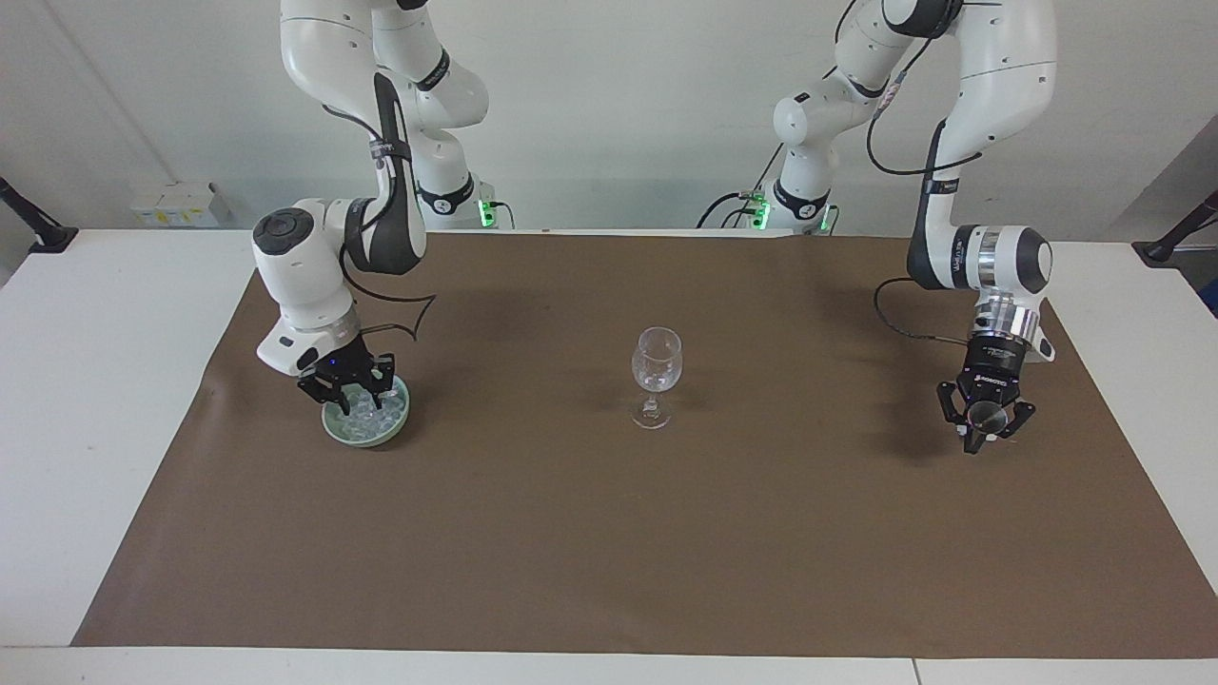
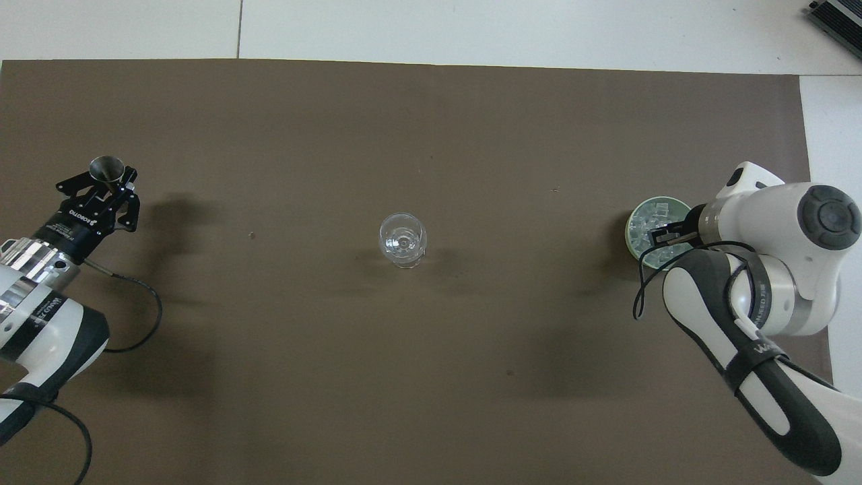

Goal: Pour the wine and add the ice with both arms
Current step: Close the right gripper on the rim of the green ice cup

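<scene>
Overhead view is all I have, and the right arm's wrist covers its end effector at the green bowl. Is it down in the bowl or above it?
Observer: The facing view shows the right end effector down inside the green bowl, at the ice.
Operator: And the left one?
Observer: The left end effector, shut on the small metal cup, points mostly sideways, low over the mat. It does not touch it.

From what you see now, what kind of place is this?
Probably a robotics lab, not a real bar: two white arms bolted at a plain white table, a brown paper sheet as work surface, and only a wine glass and green bowl staged.
</scene>
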Robot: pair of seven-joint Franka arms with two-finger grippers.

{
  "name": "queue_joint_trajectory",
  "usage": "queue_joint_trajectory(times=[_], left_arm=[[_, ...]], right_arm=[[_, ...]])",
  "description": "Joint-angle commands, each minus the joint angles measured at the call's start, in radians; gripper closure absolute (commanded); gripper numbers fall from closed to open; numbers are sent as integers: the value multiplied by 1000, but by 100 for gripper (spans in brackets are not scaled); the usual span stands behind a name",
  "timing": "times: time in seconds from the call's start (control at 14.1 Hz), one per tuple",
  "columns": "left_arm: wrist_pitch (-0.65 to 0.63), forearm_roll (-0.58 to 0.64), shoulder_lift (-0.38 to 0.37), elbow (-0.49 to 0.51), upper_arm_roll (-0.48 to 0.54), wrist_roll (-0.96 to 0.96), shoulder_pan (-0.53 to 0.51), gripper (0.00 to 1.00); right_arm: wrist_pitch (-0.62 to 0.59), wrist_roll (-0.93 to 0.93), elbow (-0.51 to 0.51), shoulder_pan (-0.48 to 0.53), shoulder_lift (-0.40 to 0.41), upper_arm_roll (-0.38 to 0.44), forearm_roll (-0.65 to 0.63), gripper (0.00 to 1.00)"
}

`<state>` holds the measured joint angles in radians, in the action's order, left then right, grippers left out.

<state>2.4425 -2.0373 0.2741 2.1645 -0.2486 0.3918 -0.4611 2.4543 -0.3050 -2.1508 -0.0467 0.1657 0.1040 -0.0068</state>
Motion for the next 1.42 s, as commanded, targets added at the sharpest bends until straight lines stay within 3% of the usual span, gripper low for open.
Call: queue_joint_trajectory(times=[0.0, 0.21, 0.42, 0.5, 0.78, 1.35], left_arm=[[27, -12, 30, -38, 0, 12, 12, 100], [30, -12, 46, -54, 0, 12, 12, 100], [39, -14, 69, -74, 0, 12, 12, 100], [39, -15, 82, -84, -1, 12, 13, 100], [39, -43, 102, -95, -3, 12, 22, 100], [-77, -46, 154, -100, -1, 12, -4, 100]], right_arm=[[22, -6, -15, 8, -3, -3, -2, 74], [14, -6, -9, 8, -2, -3, -2, 88], [2, -6, 8, 8, -2, -3, -2, 93], [-36, -6, 29, 8, -8, -4, -2, 100], [-237, 55, 159, 7, -49, -15, 1, 100], [-435, 317, 220, 1, -189, -134, -10, 100]])
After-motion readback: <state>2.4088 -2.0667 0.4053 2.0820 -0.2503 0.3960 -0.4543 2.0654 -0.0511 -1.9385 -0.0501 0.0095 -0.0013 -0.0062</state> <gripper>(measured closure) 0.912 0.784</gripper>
